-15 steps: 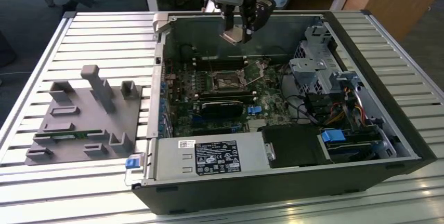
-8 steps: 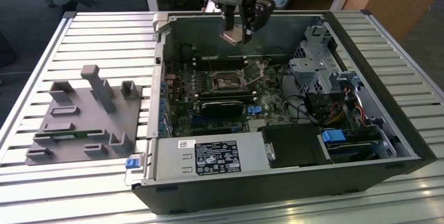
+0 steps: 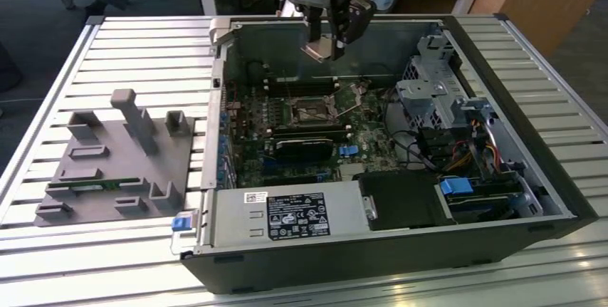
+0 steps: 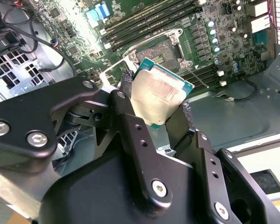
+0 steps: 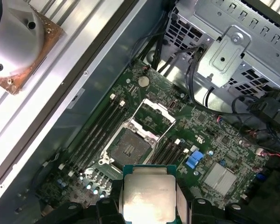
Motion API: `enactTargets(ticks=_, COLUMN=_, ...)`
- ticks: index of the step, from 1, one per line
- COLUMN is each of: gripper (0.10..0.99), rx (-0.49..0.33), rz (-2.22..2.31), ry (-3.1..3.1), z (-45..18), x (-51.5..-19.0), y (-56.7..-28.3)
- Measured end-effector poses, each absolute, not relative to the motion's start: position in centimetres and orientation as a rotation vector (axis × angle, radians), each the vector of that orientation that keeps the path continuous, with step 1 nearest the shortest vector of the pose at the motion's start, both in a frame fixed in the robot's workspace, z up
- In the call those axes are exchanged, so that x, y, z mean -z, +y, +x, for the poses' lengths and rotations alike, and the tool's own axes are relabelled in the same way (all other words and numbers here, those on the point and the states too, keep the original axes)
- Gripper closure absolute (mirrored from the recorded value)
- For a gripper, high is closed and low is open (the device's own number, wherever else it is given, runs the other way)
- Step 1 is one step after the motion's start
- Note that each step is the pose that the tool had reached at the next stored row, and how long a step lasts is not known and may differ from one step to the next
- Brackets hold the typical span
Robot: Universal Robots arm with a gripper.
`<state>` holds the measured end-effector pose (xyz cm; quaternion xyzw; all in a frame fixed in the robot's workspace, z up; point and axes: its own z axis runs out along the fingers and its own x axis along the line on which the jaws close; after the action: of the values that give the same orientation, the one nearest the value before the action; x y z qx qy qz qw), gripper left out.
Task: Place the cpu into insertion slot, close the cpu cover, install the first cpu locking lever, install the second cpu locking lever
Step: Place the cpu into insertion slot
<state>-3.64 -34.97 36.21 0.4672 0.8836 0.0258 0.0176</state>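
My gripper [image 3: 321,45] hangs above the open computer case [image 3: 380,250], high over the motherboard [image 3: 285,129]. It is shut on the cpu [image 5: 148,196], a flat square chip with a dull silver top and a green edge. In the second wrist view the black fingers [image 4: 126,84] pinch two opposite edges of the cpu [image 4: 161,93]. Below it, the insertion slot [image 5: 128,147] lies bare and dark in both wrist views, as does the insertion slot [image 3: 309,112] in the exterior view. The cpu cover [image 5: 139,109] stands swung open beside the slot.
Memory slots [image 5: 95,128] flank the socket. A black card [image 3: 304,147], the power supply [image 3: 285,216] and a drive cage [image 3: 432,93] with cables crowd the case. A grey fixture block [image 3: 114,157] sits on the slatted table at the exterior view's left.
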Motion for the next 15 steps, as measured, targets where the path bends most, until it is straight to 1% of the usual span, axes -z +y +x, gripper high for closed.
enactTargets(ticks=15, gripper=0.549, rx=-0.073, rz=1.511, ry=2.71, z=-3.64, x=-36.16, y=-34.97)
